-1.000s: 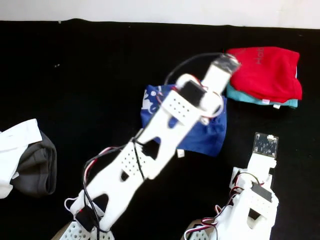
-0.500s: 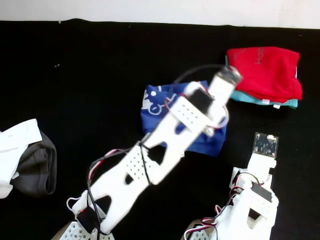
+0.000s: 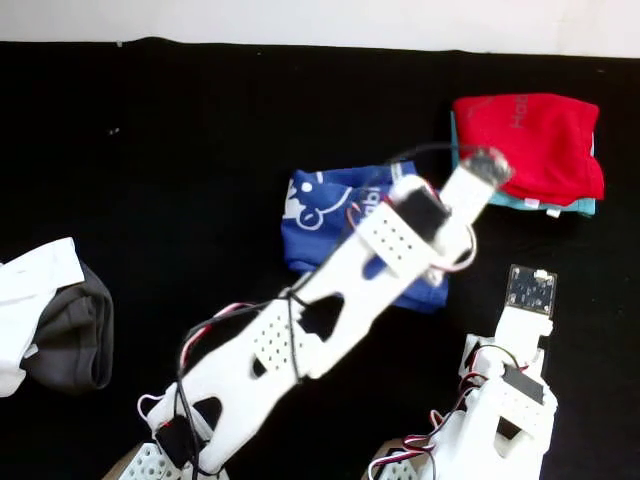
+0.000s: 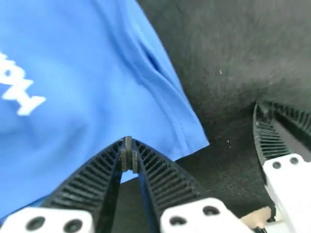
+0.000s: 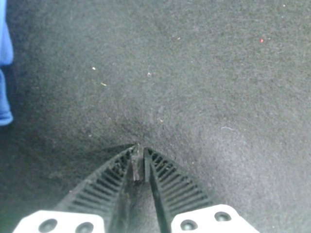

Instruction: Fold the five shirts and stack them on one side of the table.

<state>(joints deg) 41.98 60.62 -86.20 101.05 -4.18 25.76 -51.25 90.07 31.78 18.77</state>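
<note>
High view puts the left arm (image 3: 330, 300) over the blue shirt (image 3: 320, 215) at mid-table, near the red shirt (image 3: 530, 140) stacked on a teal shirt (image 3: 480, 192). Left wrist view adds the left gripper (image 4: 127, 155), pinched tip to tip at the blue shirt's hem; whether it holds cloth is unclear. The right gripper (image 5: 138, 162) is closed, empty, above bare table (image 5: 218, 73). A thin pinch could slip, or dragging could undo the fold.
</note>
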